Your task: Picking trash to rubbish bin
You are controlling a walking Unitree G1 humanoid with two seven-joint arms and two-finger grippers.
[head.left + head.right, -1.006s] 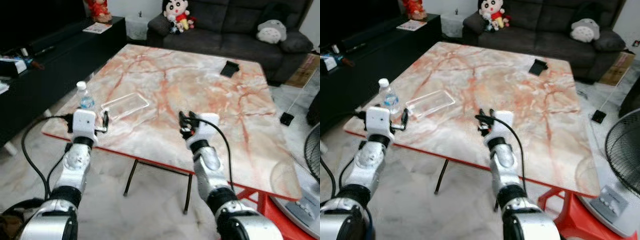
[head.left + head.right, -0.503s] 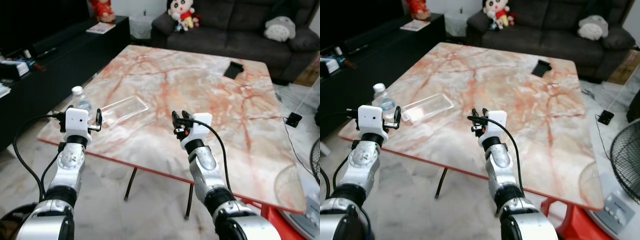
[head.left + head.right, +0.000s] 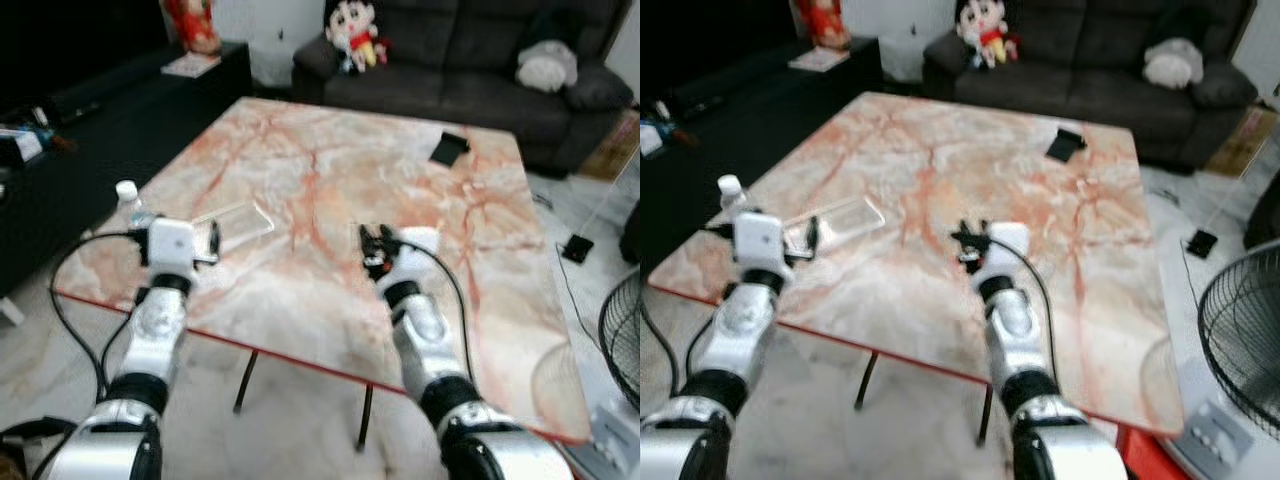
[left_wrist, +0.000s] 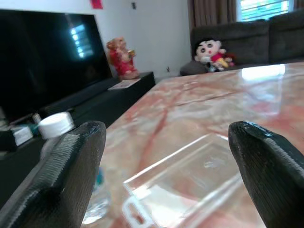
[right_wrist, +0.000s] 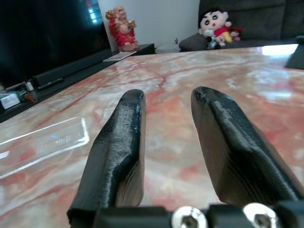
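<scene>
A clear plastic tray (image 3: 236,220) lies flat near the left edge of the marble table (image 3: 330,180). A small water bottle (image 3: 130,204) with a white cap stands upright just left of it. My left gripper (image 3: 180,234) hovers at the table's near-left edge, open wide, level with the tray (image 4: 190,175), with the bottle (image 4: 59,156) beside one finger. My right gripper (image 3: 376,244) is held over the middle of the near side of the table, its fingers (image 5: 118,142) a little apart with nothing between them. The tray (image 5: 42,142) lies off to its side.
A flat black object (image 3: 447,148) lies at the table's far right. Behind the table is a dark sofa (image 3: 470,60) with plush toys. A black TV bench (image 3: 90,110) runs along the left. A fan (image 3: 1240,340) stands on the floor at right.
The camera has shifted. My left gripper now sits right of the bottle, nearer the tray. The right gripper holds about the same pose over the table.
</scene>
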